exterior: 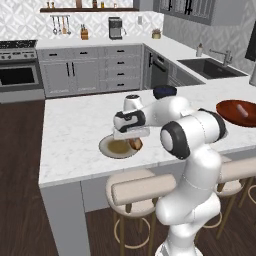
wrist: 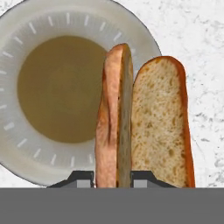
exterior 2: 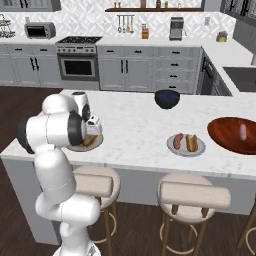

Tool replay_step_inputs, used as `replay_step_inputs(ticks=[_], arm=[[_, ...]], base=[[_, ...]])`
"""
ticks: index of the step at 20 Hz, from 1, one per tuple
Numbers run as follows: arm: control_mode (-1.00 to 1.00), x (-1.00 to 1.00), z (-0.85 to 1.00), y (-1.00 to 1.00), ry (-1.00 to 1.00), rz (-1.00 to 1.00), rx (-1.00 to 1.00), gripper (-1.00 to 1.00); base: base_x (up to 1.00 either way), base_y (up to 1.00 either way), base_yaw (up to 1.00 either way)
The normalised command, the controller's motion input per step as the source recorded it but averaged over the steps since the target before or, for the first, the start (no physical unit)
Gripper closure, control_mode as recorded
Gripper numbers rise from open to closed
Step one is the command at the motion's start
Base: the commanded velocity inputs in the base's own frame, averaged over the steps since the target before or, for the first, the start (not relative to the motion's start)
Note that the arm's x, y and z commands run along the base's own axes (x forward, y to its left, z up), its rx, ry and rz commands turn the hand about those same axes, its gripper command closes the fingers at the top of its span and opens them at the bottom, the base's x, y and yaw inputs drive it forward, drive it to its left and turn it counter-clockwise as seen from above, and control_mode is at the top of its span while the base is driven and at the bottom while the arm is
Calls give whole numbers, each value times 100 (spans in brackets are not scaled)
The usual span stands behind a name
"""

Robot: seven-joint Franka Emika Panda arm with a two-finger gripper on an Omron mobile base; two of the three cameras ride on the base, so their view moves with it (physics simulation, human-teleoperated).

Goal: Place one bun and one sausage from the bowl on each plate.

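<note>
One golden-tan split bun [wrist: 144,127] is clamped in the claw [wrist: 113,177], overhanging the brown-centred grey plate's [wrist: 26,26] rim below; released here, it could tip onto the worktop [wrist: 192,39].

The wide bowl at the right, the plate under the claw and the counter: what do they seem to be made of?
Bowl: looks like polished wood, glossy reddish-brown with a sheen. Plate: probably glazed ceramic, pale grey rim with small tick marks and a matte brownish centre. Counter: likely marble or marble-look stone, white with faint grey veining.
</note>
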Motion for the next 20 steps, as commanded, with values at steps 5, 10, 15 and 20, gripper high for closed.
replay_step_inputs(ticks=[5,10,15,20], arm=[[-100,10,-13,16,5,0,0,100],[-100,11,1,47,0,5,0,100],[-100,13,-10,64,-2,13,0,100],[-100,32,-21,34,-3,9,0,100]], base=[[0,0,0],[0,0,0],[0,0,0],[0,0,0]])
